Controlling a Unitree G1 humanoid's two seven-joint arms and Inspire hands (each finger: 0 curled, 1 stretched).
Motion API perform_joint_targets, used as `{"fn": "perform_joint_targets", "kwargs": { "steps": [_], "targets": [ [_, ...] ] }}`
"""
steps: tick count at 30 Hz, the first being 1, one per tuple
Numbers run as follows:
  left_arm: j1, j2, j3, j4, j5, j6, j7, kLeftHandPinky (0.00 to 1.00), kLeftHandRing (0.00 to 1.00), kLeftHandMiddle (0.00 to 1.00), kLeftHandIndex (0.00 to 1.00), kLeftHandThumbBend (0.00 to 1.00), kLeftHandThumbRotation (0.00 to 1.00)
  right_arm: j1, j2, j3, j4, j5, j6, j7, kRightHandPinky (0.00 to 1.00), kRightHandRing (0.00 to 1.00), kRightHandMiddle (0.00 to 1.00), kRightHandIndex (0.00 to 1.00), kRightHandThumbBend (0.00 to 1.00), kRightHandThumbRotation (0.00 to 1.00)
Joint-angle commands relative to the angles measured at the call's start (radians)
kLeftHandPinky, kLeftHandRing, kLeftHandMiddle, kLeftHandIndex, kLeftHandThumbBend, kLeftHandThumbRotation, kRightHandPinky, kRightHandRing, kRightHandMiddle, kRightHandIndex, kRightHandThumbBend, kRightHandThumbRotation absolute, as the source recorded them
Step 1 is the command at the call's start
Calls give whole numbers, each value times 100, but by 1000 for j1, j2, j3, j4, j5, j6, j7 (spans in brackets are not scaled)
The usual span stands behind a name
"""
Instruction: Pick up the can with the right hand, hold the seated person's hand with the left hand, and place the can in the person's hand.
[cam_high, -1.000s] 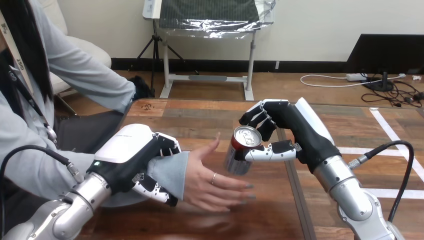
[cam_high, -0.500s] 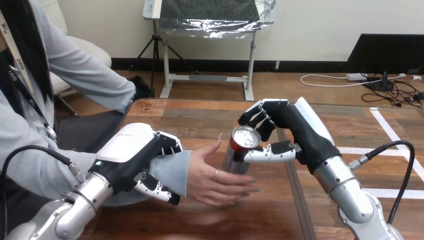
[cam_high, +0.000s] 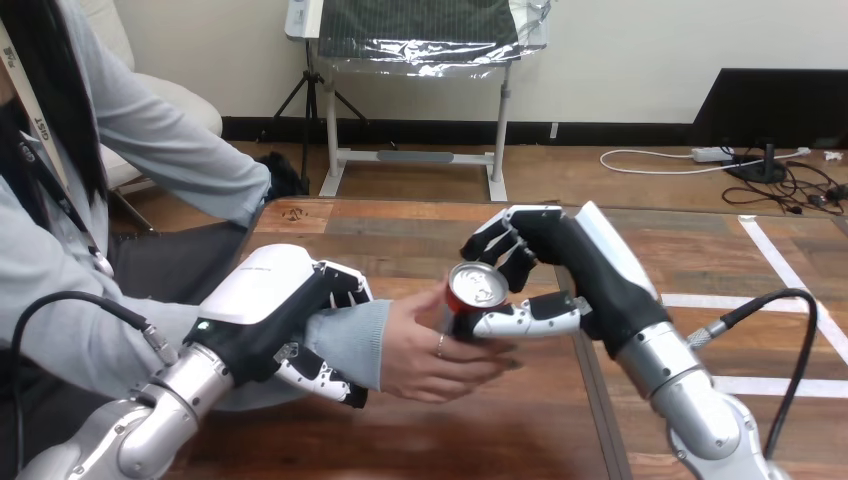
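A red and silver can (cam_high: 474, 292) sits tilted in the person's sideways hand (cam_high: 432, 347), thumb up, whose fingers curl around its base. My right hand (cam_high: 560, 265) is shut on the can, fingers over its far side and thumb across its near side. My left hand (cam_high: 285, 320) is shut on the person's wrist, fingers and thumb curled round the grey sleeve (cam_high: 345, 340). The person's hand hovers just above the wooden table (cam_high: 400, 240).
The person sits at the table's left side, their other arm (cam_high: 170, 150) back near the table's far left corner. White tape lines (cam_high: 780, 300) mark the table at the right. A seam (cam_high: 595, 400) runs between the table boards under my right forearm.
My right hand has carried the can left and toward me into the person's palm. The person's fingers have closed up around the can. My left hand keeps its grip on the wrist.
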Motion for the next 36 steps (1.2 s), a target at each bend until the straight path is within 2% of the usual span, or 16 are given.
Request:
{"fn": "perform_joint_targets", "kwargs": {
  "steps": [1,9,14,36],
  "targets": [
    [-102,-32,-5,-19,-12,-35,27,31,36,43,47,95,2,-24,11,-3,-94,22,7,6,35,38,45,52,77,0],
    [-104,-36,-6,-13,-5,-43,38,31,36,43,47,96,2,2,24,-1,-140,25,26,20,34,37,45,51,77,0],
    [-101,-41,-3,-13,-18,-37,21,31,36,43,47,96,2,15,31,3,-162,26,35,23,33,37,45,51,77,0],
    [-99,-48,-4,-6,-17,-50,30,31,36,43,47,96,1,46,42,10,-213,36,50,35,34,38,45,51,77,0]
  ]
}}
